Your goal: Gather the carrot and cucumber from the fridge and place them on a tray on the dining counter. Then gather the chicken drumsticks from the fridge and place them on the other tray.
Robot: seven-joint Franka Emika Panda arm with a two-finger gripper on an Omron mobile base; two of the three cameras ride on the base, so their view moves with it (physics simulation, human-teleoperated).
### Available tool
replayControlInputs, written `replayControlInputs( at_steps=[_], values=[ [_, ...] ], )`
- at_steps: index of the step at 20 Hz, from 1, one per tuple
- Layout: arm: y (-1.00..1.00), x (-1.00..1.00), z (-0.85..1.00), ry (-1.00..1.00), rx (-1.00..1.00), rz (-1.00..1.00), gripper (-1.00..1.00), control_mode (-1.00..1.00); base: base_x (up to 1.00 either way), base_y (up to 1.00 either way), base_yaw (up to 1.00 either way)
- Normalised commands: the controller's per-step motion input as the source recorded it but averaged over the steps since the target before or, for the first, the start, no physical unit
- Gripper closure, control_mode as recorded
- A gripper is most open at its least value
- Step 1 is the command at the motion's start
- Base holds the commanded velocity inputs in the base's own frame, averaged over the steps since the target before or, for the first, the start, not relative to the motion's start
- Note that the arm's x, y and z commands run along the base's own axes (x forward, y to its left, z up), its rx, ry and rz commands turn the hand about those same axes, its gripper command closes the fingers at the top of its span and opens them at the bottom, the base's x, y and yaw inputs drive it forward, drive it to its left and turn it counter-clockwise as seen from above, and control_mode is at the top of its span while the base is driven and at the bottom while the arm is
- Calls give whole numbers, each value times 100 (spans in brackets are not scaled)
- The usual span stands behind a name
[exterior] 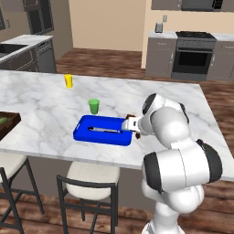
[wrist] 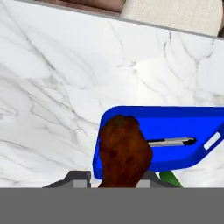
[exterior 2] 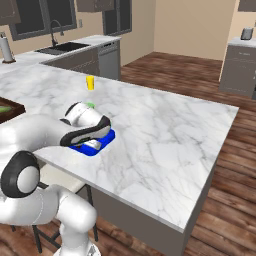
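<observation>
chicken drumstick (wrist: 124, 151): clamped in gripper (wrist: 120, 177), long axis running out from the jaws, poised over the near end of blue tray (wrist: 175, 122); release point directly below.

Glossy blue plastic tray (wrist: 175, 127) on smooth veined marble counter (wrist: 52, 87); rough matt-brown drumstick (wrist: 124, 151).

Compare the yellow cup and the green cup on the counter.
The yellow cup stands farther back on the counter, well away from the blue tray; the green cup stands right behind that tray. Colour differs: one yellow, one green. The green cup looks wider. Both stand upright on the marble.
</observation>
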Motion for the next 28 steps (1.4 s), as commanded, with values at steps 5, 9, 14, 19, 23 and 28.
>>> replayControlInputs(
  at_steps=[5, 9, 14, 19, 23, 28],
  values=[
    [12, 19, 20, 28, 0, 6, 100, -100, 0, 0, 0],
    [27, 15, 13, 24, 0, 8, 100, -100, 0, 0, 0],
    [11, 33, 25, 20, 0, 6, 100, -100, 0, 0, 0],
    [0, 46, 18, 22, 0, 2, 100, -100, 0, 0, 0],
    [6, 31, 0, 24, 0, 2, 100, -100, 0, 0, 0],
    [13, 38, 0, 27, -1, 1, 100, -100, 0, 0, 0]
  ],
)
